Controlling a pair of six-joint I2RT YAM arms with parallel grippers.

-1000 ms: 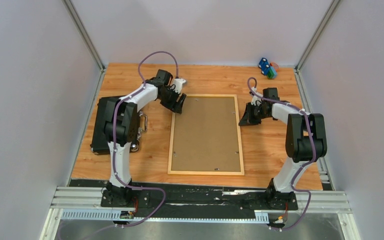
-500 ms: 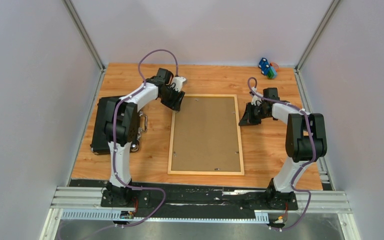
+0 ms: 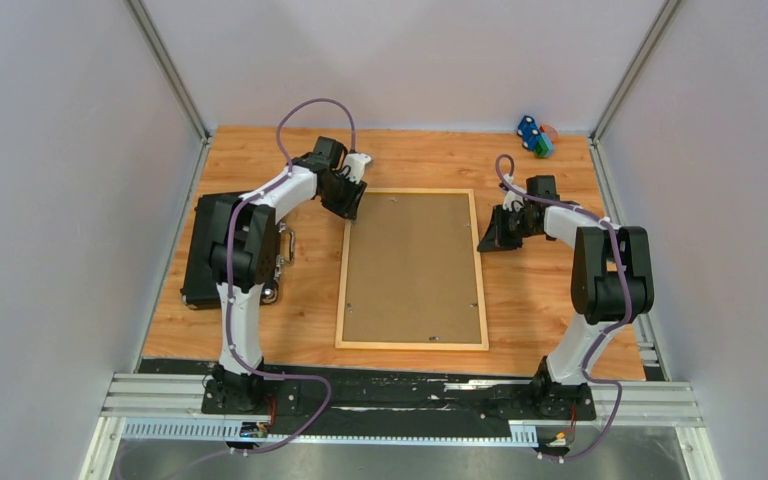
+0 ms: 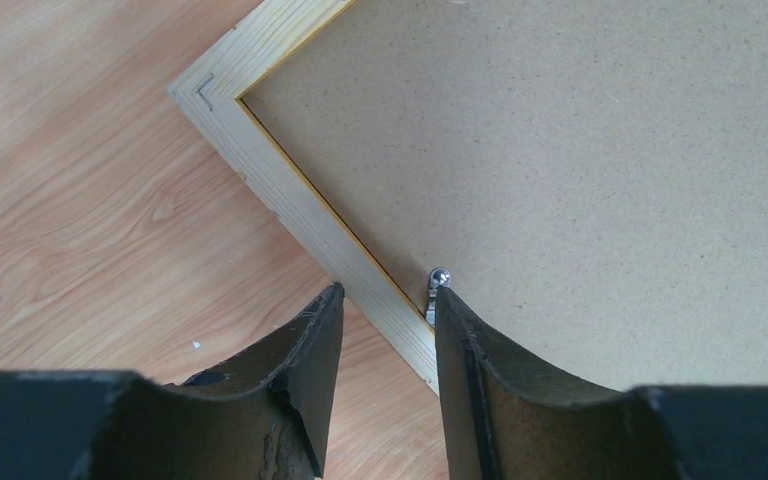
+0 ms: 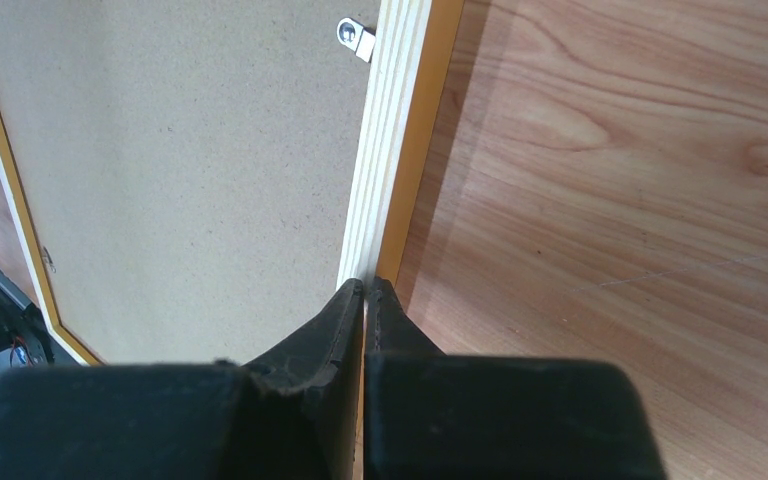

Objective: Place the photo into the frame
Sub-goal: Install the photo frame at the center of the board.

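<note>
**Enclosure and Work Surface**

Bench (image 3: 560, 300): orange-brown wood-grain top, evenly lit. Walls (image 3: 410, 60): plain pale grey panels at 9, 12 and 3 o'clock. Metal posts (image 3: 167, 65) stand at 11 and 1 o'clock. Aluminium rails (image 3: 155, 398) run along 6 o'clock.

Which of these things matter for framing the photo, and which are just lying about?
In use: light wooden rectangular frame, back up; brown backing board in it; left gripper and right gripper at its side rails. The photo is not visible.
Lying about: black rectangular case; small coloured toys, far corner.
</note>
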